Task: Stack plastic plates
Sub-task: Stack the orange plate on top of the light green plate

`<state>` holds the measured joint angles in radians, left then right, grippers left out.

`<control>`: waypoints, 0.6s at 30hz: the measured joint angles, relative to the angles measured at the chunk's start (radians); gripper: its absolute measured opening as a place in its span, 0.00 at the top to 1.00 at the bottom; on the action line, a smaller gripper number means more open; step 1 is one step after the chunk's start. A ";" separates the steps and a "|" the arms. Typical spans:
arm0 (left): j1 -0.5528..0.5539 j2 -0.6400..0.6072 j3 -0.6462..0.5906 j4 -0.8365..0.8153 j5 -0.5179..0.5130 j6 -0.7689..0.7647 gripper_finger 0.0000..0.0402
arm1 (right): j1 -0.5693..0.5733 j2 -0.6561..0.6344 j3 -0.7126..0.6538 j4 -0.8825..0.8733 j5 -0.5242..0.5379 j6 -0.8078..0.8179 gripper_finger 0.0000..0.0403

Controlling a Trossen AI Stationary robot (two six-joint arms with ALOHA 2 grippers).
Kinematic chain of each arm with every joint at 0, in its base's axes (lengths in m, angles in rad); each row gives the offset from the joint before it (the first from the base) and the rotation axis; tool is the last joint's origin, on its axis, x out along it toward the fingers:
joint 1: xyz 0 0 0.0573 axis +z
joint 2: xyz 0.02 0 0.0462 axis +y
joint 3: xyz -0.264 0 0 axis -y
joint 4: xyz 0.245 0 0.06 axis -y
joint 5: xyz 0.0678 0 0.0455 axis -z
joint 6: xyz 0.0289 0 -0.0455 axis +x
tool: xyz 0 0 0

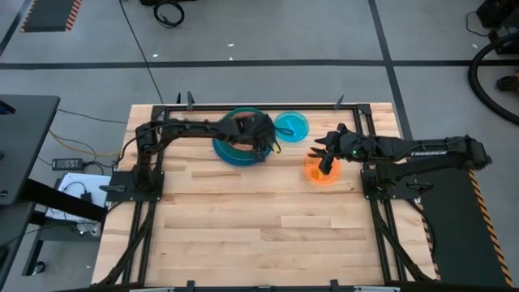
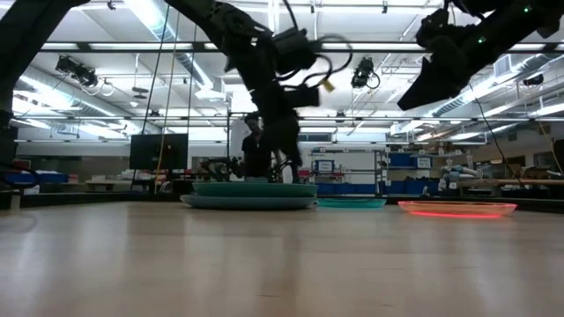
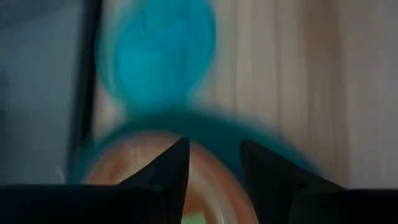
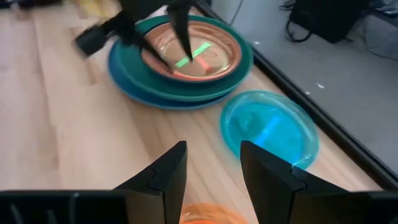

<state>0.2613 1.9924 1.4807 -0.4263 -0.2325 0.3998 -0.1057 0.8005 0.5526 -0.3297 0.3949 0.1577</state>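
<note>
A stack sits near the table's far edge: a tan-brown plate (image 4: 199, 46) on a teal plate (image 4: 244, 61) on a blue plate (image 4: 127, 73). My left gripper (image 3: 214, 142) is open and points down into the tan-brown plate (image 1: 241, 134). To the stack's right, the small cyan plate (image 1: 290, 124) lies flat on the wood. Nearer and further right lies the orange plate (image 1: 322, 172). My right gripper (image 4: 213, 144) is open and hangs well above the orange plate (image 2: 456, 209). A green glint shows in the tan-brown plate. The pink and lime green plates are out of view. My left gripper comes from above with its fingers (image 4: 181, 34) pointing down over the near right edge of the tan-brown plate. I cannot tell whether the fingertips touch it.
A black frame rail (image 1: 268, 106) runs along the table's far edge just behind the plates, with arm bases (image 1: 134, 182) at both sides. Bare wood (image 1: 259, 235) spreads across the near half. A person (image 2: 254, 145) stands in the room beyond.
</note>
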 joint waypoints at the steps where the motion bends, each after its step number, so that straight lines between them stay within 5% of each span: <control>1: -0.014 0.006 0.001 0.057 -0.001 0.023 0.63 | -0.010 0.000 0.000 0.004 -0.004 0.004 0.60; 10: -0.061 0.077 0.003 0.317 0.000 0.133 0.63 | -0.037 -0.001 0.000 -0.011 -0.056 0.010 0.60; 18: -0.050 0.151 0.034 0.316 0.024 0.041 0.63 | -0.047 -0.020 0.002 -0.022 -0.051 -0.026 0.60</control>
<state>0.2114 2.1435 1.5151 -0.1099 -0.2090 0.4412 -0.1524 0.7803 0.5545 -0.3516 0.3439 0.1314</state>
